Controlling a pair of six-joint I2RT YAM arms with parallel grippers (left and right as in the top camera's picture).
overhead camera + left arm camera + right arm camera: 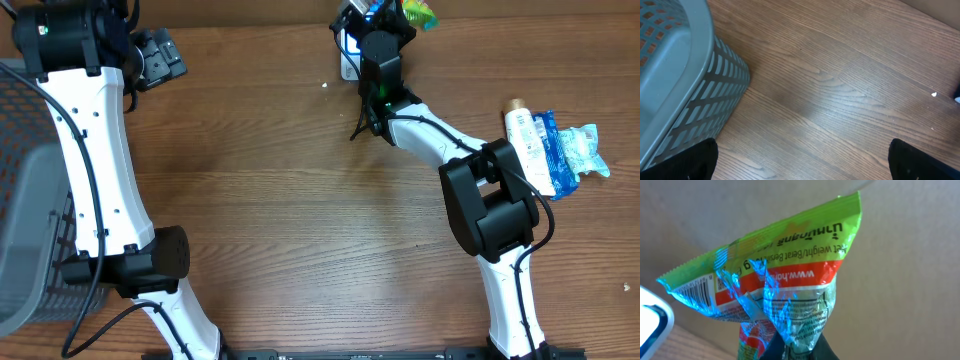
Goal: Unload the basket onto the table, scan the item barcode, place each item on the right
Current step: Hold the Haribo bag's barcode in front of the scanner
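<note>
The item is a green and orange snack packet, crinkled and lit with blue light, with a barcode near its left edge. My right gripper is shut on the packet's lower end and holds it up. From overhead, the right gripper is at the table's far edge with the packet sticking out to its right. A white scanner sits just left of it, and its corner shows in the right wrist view. My left gripper hovers at the far left, open and holding nothing, with only tabletop between its fingers.
A grey mesh basket stands at the left edge, its wall close to the left gripper. A white bottle and a blue packet lie at the right. A small white crumb lies on the wood.
</note>
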